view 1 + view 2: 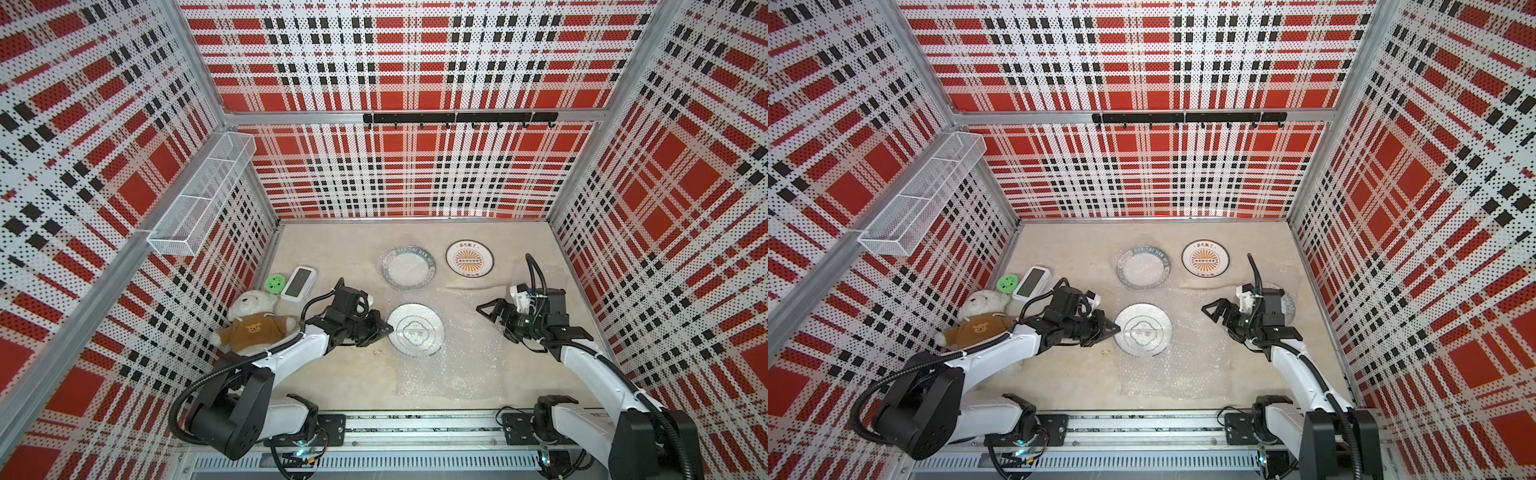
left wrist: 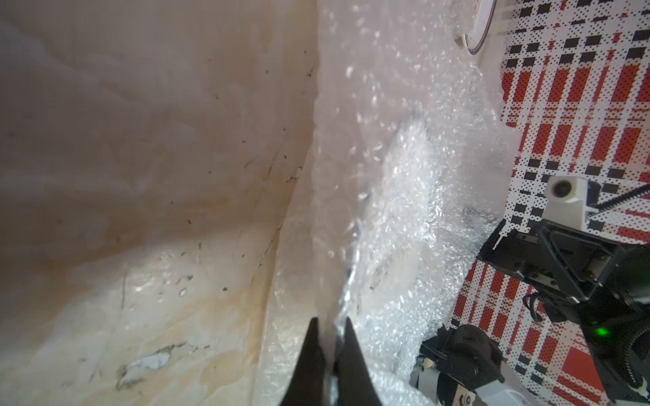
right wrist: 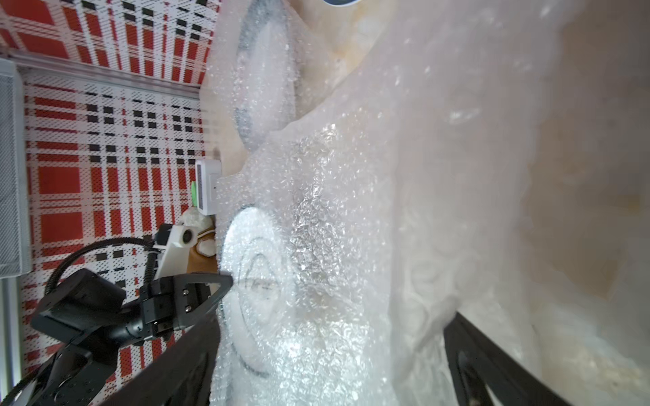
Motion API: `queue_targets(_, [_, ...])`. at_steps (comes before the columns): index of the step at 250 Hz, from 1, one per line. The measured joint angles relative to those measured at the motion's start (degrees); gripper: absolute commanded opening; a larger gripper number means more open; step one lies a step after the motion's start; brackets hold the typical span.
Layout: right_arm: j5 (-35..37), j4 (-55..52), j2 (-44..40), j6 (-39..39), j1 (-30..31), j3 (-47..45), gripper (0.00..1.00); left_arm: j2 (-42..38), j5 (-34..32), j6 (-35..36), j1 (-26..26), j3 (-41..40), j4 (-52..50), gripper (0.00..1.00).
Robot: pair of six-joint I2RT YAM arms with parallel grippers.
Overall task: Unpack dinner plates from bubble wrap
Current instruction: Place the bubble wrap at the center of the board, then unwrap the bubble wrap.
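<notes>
Three dinner plates show in both top views. A bare one with an orange sunburst [image 1: 469,258] lies at the back right. A second plate [image 1: 409,267], back middle, has bubble wrap crumpled in it. The front plate [image 1: 415,329] [image 1: 1143,329] lies face down on a wide sheet of bubble wrap [image 1: 457,357] [image 3: 351,211], with film over it. My left gripper [image 1: 390,330] [image 2: 330,321] is at this plate's left edge, shut on the bubble wrap. My right gripper [image 1: 492,318] [image 3: 330,351] hangs open over the sheet, to the right of the plate, holding nothing.
A teddy bear [image 1: 253,322], a small green disc [image 1: 275,284] and a white device [image 1: 298,281] sit by the left wall. A wire basket [image 1: 203,195] hangs on that wall and a black hook rail [image 1: 459,118] on the back wall. Plaid walls enclose three sides.
</notes>
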Motion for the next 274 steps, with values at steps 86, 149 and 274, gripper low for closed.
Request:
queue_targets(86, [4.2, -3.6, -0.7, -2.8, 0.0, -0.2, 0.47, 4.9, 0.0, 0.9, -0.2, -6.1, 12.6, 0.00])
queue_targets(149, [6.0, -3.9, -0.1, -3.8, 0.0, 0.2, 0.00, 9.0, 0.8, 1.0, -0.2, -7.3, 18.6, 0.00])
queue_targets(274, [10.1, -12.6, -4.7, -5.5, 0.0, 14.5, 0.00, 15.5, -0.7, -1.5, -6.3, -6.8, 28.4, 0.00])
